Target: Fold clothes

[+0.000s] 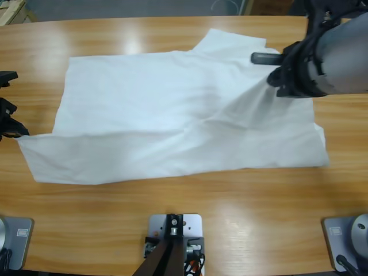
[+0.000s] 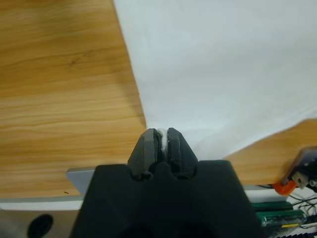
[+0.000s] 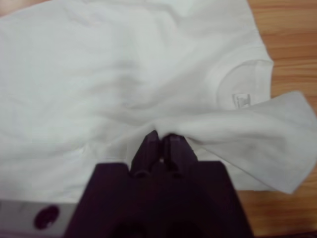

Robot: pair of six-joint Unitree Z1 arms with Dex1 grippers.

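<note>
Both grippers are clamped on the T-shirt [image 1: 184, 121] here. In the left wrist view the left gripper [image 2: 162, 136] has its jaws pressed together, with a thin sliver of white fabric pinched between them right at the shirt's corner. In the right wrist view the right gripper [image 3: 159, 140] is closed the same way on a bunched fold of cloth, just beside the collar [image 3: 245, 82], and wrinkles can be seen fanning out from the pinch.

From above, the shirt is spread wide across the middle of the wooden table [image 1: 190, 213], lying mostly flat with a ridge pulled up toward the right gripper [image 1: 275, 73]. The left gripper [image 1: 17, 133] is mostly cut off by the picture's left edge, so only dark bits are seen. The neck label [image 3: 241, 100] is visible inside the neck opening, but nothing on it can be read.

The table is glossy, with light glare on the far side. A strip of grey floor is seen past the far edge.
</note>
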